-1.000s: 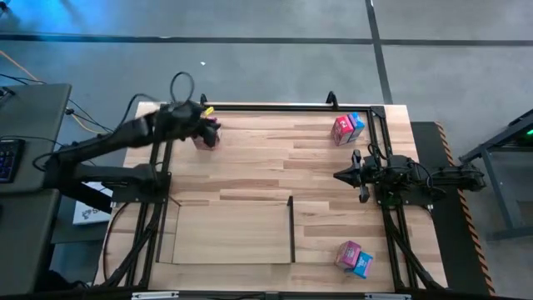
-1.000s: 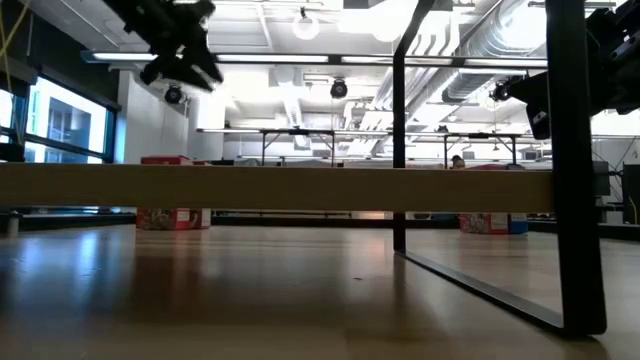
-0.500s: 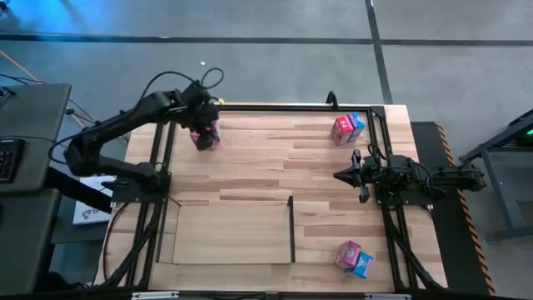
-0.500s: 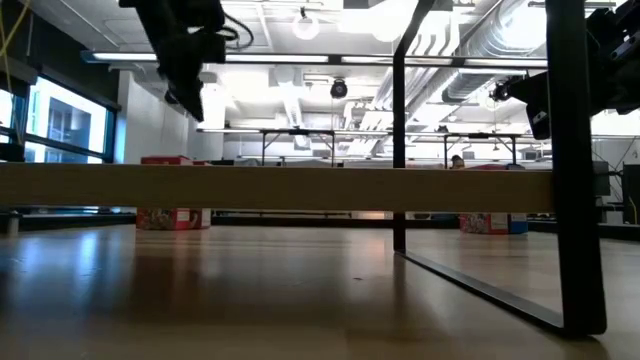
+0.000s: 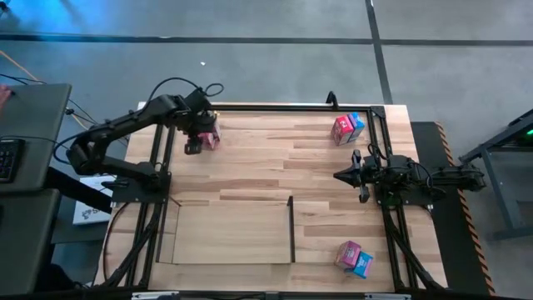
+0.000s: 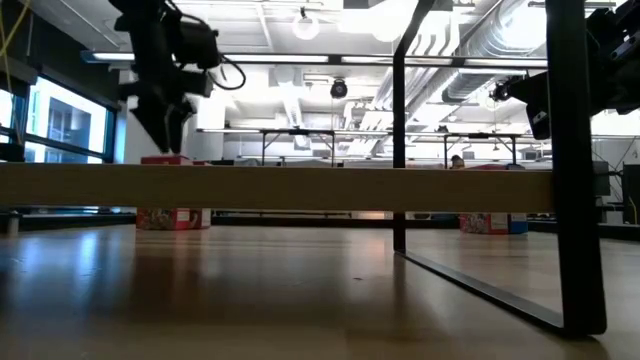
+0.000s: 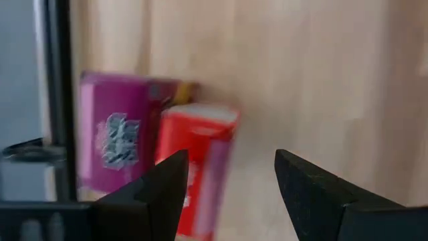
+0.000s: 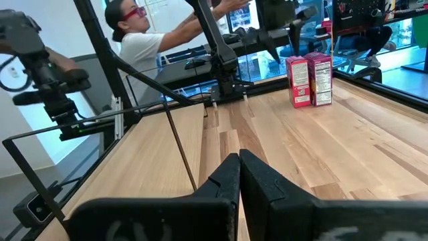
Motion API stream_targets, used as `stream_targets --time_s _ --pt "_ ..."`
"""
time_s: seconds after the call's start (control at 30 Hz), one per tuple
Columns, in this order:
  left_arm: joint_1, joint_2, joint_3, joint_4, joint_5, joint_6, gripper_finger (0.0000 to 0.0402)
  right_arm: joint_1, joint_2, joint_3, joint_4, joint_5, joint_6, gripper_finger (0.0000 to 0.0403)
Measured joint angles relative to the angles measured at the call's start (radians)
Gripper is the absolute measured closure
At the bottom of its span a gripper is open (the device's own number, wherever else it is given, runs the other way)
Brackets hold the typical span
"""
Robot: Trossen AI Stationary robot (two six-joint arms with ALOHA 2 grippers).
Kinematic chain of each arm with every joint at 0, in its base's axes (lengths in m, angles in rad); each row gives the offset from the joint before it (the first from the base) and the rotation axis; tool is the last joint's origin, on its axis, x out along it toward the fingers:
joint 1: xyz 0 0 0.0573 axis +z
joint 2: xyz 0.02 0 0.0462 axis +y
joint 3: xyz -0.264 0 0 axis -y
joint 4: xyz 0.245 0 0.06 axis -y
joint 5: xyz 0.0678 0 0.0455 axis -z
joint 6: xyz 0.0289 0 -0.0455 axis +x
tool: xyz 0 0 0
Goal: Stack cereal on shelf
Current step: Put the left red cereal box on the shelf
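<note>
The shelf (image 5: 233, 233) is lying at the near middle of the table (image 5: 275, 158), its light wood bare. The left gripper (image 5: 193, 147) is hovering, fingers spread and holding nothing, over the far left corner beside a magenta box (image 7: 114, 130) and a red box (image 7: 200, 161), which seem to be touching. The right gripper (image 5: 340, 176) is waiting at the right side, fingers pressed together, empty.

striped planked tabletop (image 5: 275, 167); black frame rail (image 5: 275, 107) along far edge; person in white shirt (image 8: 144, 47) beyond table; grey floor (image 5: 250, 67).
</note>
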Motion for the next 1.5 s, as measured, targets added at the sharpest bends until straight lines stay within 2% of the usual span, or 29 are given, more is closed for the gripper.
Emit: stream_targets --time_s 0.07,0.2,0.43,0.73,1.07,1.2,1.5 --pt "-0.004 0.000 -0.015 0.041 -0.034 -0.006 0.0186 0.000 0.000 0.000 0.000 0.000 0.000 0.0402" --pt "-0.001 -0.018 -0.016 0.063 -0.035 -0.048 0.0186 0.000 0.000 0.000 0.000 0.000 0.000 0.0402" --pt "0.016 -0.031 -0.029 0.065 -0.049 0.063 0.0186 0.000 0.000 0.000 0.000 0.000 0.000 0.0402" --pt "0.023 -0.017 -0.102 0.115 -0.073 0.096 0.0186 0.000 0.000 0.000 0.000 0.000 0.000 0.0402" --pt "0.022 -0.017 -0.117 0.103 -0.073 0.048 0.0187 0.000 0.000 0.000 0.000 0.000 0.000 0.0402" --pt "0.023 -0.017 -0.117 0.104 -0.073 0.048 0.0205 0.000 0.000 0.000 0.000 0.000 0.000 0.0402" --pt "0.023 -0.013 -0.116 0.107 -0.073 0.045 0.0273 0.000 0.000 0.000 0.000 0.000 0.000 0.0402"
